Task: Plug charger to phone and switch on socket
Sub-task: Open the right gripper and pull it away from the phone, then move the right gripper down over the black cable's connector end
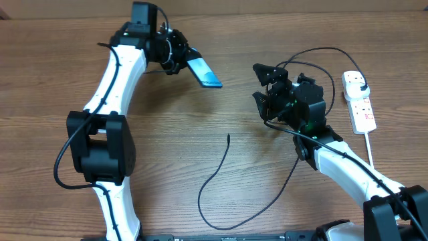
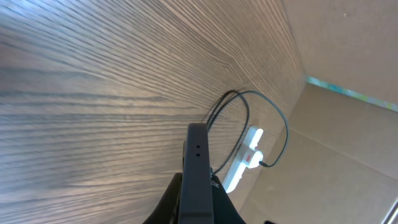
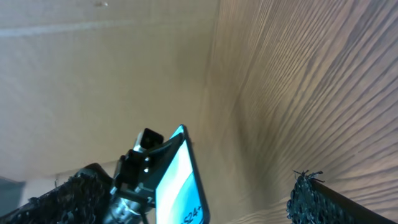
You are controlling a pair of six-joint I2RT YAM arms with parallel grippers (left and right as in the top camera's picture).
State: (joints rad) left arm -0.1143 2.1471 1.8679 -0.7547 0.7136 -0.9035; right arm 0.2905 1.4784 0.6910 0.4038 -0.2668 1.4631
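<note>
Across the wooden counter (image 1: 200, 94) we see the work split between two arms. The left arm (image 1: 114, 73) reaches over the far side, and the left claw (image 1: 182, 60) is clamped tight on one short end of the phone (image 1: 204, 71). It holds the phone off the wood, tilted, with its blue screen up and its free end aimed toward the middle. We read that as presenting the port end for plugging.

On the other side, the right arm (image 1: 348, 164) has its right claw (image 1: 262, 86) facing the phone with its jaws spread as wide as they go and nothing between them. It looks ready to fetch something.

Beyond it, the socket (image 1: 359, 100) lies flat near the right edge with the charger (image 1: 217, 174) apparently plugged into its far end. We can't tell how its switches are set.

The thin black cable loops past the right arm and curls over the near counter. Its connector tip (image 1: 229, 136) rests on bare wood between the arms, well apart from both claws. We judge picking it up to be the open claw's next job.
</note>
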